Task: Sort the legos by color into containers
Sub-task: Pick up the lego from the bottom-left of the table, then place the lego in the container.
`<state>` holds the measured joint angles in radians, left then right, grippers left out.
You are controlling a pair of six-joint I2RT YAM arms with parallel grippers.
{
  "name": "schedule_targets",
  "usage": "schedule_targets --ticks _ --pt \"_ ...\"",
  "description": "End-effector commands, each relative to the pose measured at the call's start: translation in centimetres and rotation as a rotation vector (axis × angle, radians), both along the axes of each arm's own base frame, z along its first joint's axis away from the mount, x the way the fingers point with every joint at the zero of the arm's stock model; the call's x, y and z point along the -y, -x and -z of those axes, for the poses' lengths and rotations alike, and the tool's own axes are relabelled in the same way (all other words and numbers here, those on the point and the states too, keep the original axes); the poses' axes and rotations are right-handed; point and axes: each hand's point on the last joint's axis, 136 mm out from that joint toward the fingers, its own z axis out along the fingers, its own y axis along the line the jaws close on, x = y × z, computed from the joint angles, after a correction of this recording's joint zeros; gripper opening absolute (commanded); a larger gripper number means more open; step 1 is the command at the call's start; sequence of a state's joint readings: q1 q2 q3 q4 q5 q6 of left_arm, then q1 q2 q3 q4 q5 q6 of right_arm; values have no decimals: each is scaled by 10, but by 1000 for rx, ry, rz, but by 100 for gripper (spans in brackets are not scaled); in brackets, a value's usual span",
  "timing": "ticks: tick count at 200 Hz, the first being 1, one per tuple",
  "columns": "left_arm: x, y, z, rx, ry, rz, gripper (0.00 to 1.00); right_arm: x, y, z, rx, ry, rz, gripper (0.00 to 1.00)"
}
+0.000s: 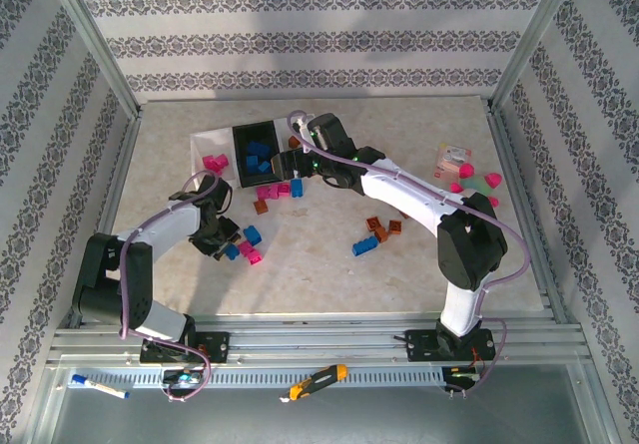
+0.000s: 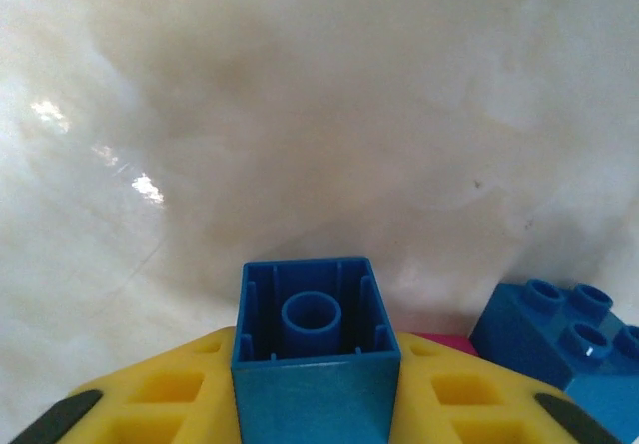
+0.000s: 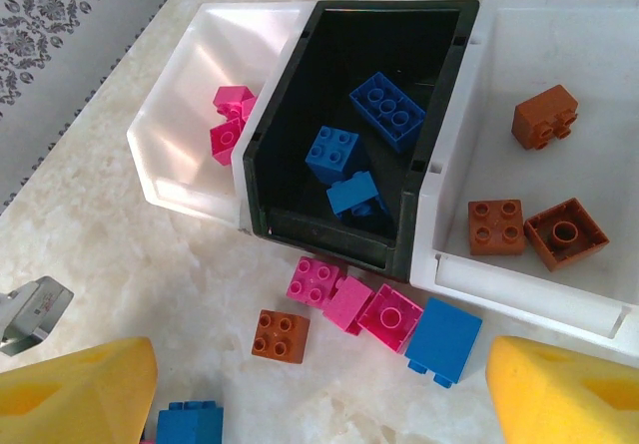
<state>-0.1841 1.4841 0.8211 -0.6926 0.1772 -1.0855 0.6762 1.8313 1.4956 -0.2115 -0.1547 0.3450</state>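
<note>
My left gripper (image 2: 316,384) is shut on a blue lego (image 2: 315,324), held hollow side up between its yellow fingers (image 2: 165,399). Another blue lego (image 2: 559,339) lies just to the right. From above, the left gripper (image 1: 215,234) is low among loose blue and pink legos (image 1: 250,244). My right gripper (image 3: 319,404) stands open above loose pink legos (image 3: 349,302), a brown one (image 3: 280,335) and a blue one (image 3: 442,339), in front of the containers. The left white tray (image 3: 165,165) holds pink, the black tray (image 3: 262,165) blue, the right white tray (image 3: 444,224) brown.
More brown and blue legos (image 1: 377,234) lie mid-table toward the right. A pink-and-teal plush toy (image 1: 477,177) and a small packet (image 1: 452,160) sit at the right edge. Patterned walls close the table on three sides.
</note>
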Motion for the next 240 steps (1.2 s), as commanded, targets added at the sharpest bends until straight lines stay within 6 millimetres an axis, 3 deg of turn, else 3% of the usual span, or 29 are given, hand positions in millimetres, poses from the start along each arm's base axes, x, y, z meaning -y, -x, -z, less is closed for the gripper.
schedule_targets --ticks 1,43,81,110,145,184,212,240 --pt "1 -2 -10 9 -10 12 29 1 -3 -33 50 -52 18 85" --pt "-5 -34 -60 132 -72 78 28 1 -5 -50 74 -79 25 85" --pt "3 -97 -108 272 -109 196 28 1 -7 -53 80 -90 36 86" --pt "10 -149 -128 338 -144 272 28 6 -8 -54 89 -87 60 86" --pt "20 -206 -128 353 -168 352 28 20 -7 -53 97 -73 107 86" --pt "28 -257 -111 361 -177 400 28 41 -2 -47 90 -63 176 86" --pt "28 -284 -93 338 -165 400 29 51 4 -47 90 -56 203 86" --pt "26 -301 -89 336 -154 401 32 63 9 -44 91 -41 241 86"
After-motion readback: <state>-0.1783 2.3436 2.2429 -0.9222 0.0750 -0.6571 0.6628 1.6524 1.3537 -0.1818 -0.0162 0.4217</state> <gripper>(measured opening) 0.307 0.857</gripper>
